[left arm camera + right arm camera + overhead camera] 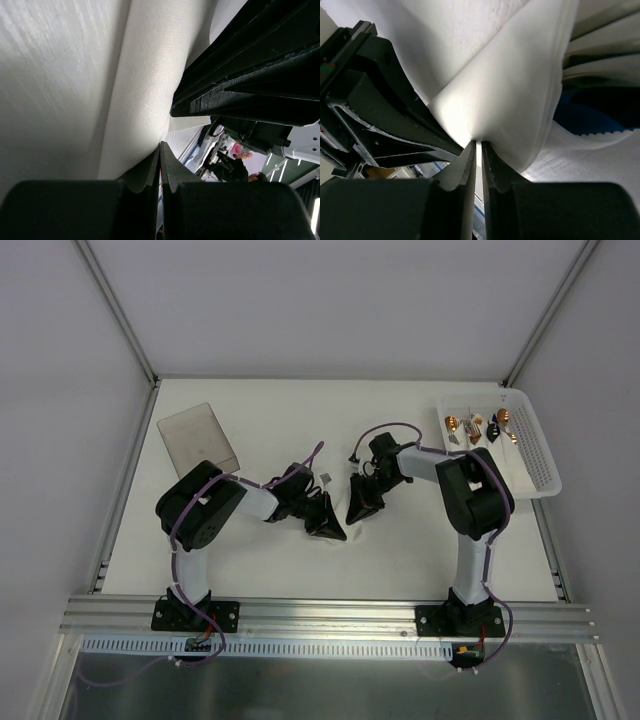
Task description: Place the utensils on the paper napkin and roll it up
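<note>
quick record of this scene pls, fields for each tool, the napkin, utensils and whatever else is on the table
left tool: shut, pinching an edge of the paper napkin
right tool: shut on a folded part of the same napkin
tool positions: tips close together near the middle of the table
utensils: only a blue piece shows, among the napkin folds
basket: far right, holding a few small loose items
grey translucent tray: far left, apart from both arms

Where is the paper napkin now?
At the middle of the table, between the left tool and right tool; each wrist view shows the paper napkin pinched at the tips.
</note>
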